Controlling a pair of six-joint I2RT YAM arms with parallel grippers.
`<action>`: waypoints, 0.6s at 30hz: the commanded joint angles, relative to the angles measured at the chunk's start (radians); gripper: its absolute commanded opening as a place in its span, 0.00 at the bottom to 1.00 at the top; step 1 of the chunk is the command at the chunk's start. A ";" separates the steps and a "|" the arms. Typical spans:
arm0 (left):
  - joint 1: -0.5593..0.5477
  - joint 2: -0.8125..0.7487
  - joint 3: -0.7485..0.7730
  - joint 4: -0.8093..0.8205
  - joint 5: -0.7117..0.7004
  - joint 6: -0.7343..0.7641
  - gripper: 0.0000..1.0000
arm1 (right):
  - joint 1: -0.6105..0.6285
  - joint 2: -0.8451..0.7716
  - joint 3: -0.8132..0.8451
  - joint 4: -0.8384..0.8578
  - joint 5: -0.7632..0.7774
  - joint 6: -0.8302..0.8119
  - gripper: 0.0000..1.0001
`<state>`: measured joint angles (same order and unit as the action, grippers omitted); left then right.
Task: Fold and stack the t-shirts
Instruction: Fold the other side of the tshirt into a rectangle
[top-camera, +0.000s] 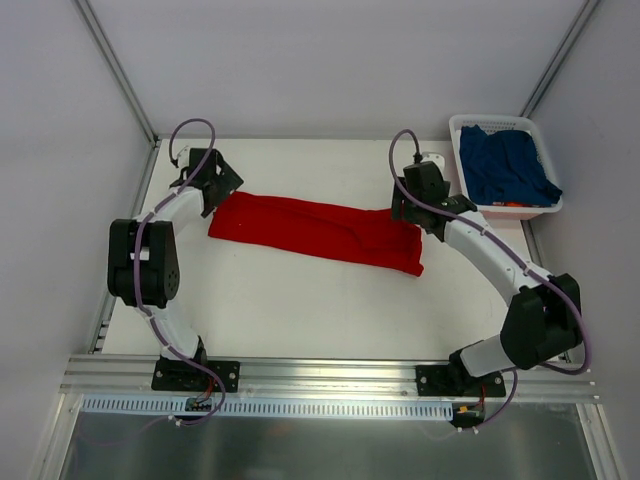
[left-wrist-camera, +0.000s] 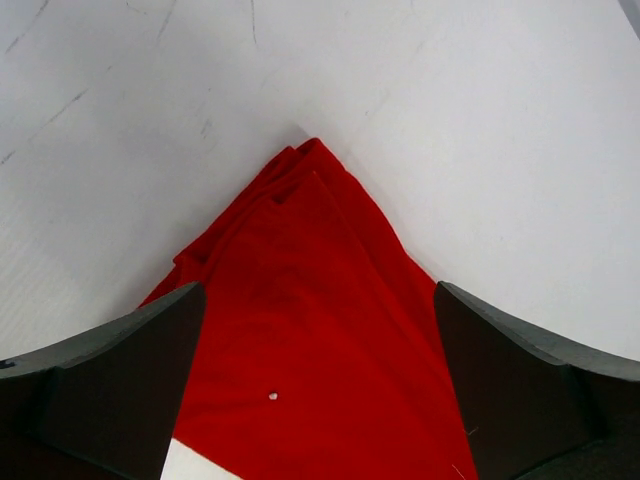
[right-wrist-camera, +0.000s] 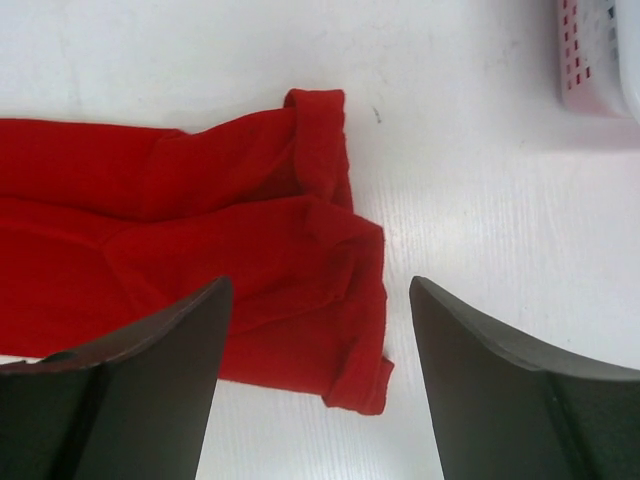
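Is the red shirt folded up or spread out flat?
Folded, partly. The red shirt lies as a long narrow strip across the table, and stacked cloth layers show at both its ends.

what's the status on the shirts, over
Left gripper open over one end of the red t-shirt, right gripper open over the other. Cloth in a long strip, not gripped; navy t-shirt in the basket. Nothing in the way.

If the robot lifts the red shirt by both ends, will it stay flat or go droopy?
Probably droopy: the red t-shirt lies in soft folds and wrinkles, so its middle would likely sag. It looks thin, so probably light. Its folded layers might fall open.
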<state>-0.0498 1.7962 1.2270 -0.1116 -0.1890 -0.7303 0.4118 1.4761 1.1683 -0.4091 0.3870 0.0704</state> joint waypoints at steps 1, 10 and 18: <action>-0.028 -0.041 -0.040 0.000 0.057 0.022 0.99 | 0.042 -0.040 -0.028 -0.037 -0.026 0.029 0.75; -0.090 -0.049 -0.106 0.000 0.079 0.017 0.99 | 0.166 0.055 -0.085 0.032 -0.152 0.114 0.75; -0.090 -0.038 -0.064 -0.007 0.091 0.061 0.99 | 0.236 0.180 -0.050 0.055 -0.172 0.135 0.75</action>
<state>-0.1429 1.7874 1.1233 -0.1173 -0.1074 -0.7078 0.6487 1.6398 1.0897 -0.3855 0.2401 0.1749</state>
